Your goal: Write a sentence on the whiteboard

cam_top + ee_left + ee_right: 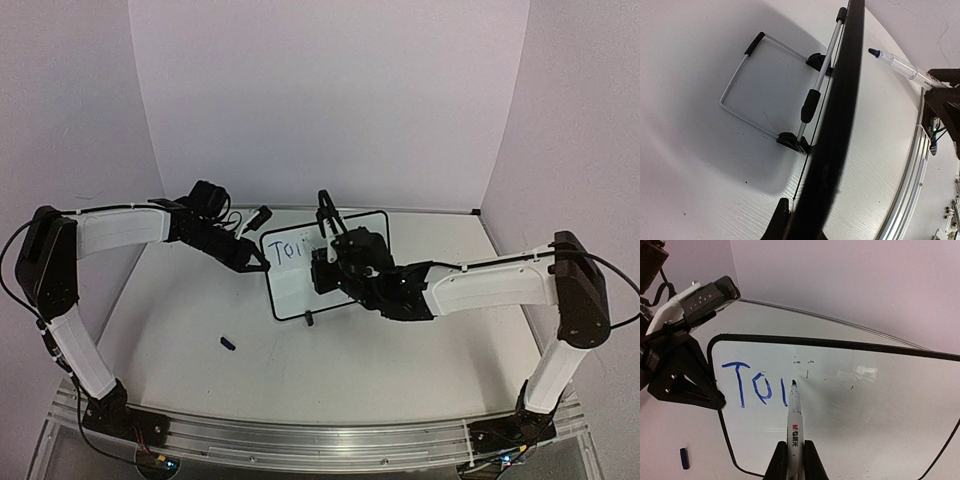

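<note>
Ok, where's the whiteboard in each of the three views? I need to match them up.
Top external: the whiteboard stands at centre, its right part behind the right arm.
Left wrist: seen edge-on, as the dark band running top to bottom.
Right wrist: its face fills the lower frame.
Shared landmark: the marker, upper right in left wrist, bottom centre in right wrist; the blue lettering links top and right wrist.

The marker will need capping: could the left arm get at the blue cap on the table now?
Probably not yet: the left arm's fingers grip the whiteboard's left edge. Otherwise nothing stands between them and the blue cap.
</note>
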### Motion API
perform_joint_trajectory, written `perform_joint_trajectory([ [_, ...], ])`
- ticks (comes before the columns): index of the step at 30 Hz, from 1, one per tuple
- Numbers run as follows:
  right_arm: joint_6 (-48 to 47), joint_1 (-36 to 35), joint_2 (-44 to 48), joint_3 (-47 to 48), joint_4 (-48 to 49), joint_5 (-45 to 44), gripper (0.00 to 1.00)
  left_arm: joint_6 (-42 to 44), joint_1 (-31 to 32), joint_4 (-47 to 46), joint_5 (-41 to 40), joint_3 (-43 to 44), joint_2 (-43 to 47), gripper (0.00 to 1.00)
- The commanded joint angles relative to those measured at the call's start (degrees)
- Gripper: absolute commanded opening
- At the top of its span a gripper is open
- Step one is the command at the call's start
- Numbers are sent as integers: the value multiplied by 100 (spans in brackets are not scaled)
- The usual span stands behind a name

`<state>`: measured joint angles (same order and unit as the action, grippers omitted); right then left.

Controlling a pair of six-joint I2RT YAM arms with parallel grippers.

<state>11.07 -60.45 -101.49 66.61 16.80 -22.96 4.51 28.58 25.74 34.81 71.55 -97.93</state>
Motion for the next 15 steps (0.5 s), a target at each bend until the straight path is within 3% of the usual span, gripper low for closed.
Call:
perform_joint_trajectory([
  [1,-101,21,-178,318,175,-142,0,23,25,128,-361,114,-15,0],
  [15,174,85,-337,306,-10,-325,0,24,34,133,-360,114,-18,0],
])
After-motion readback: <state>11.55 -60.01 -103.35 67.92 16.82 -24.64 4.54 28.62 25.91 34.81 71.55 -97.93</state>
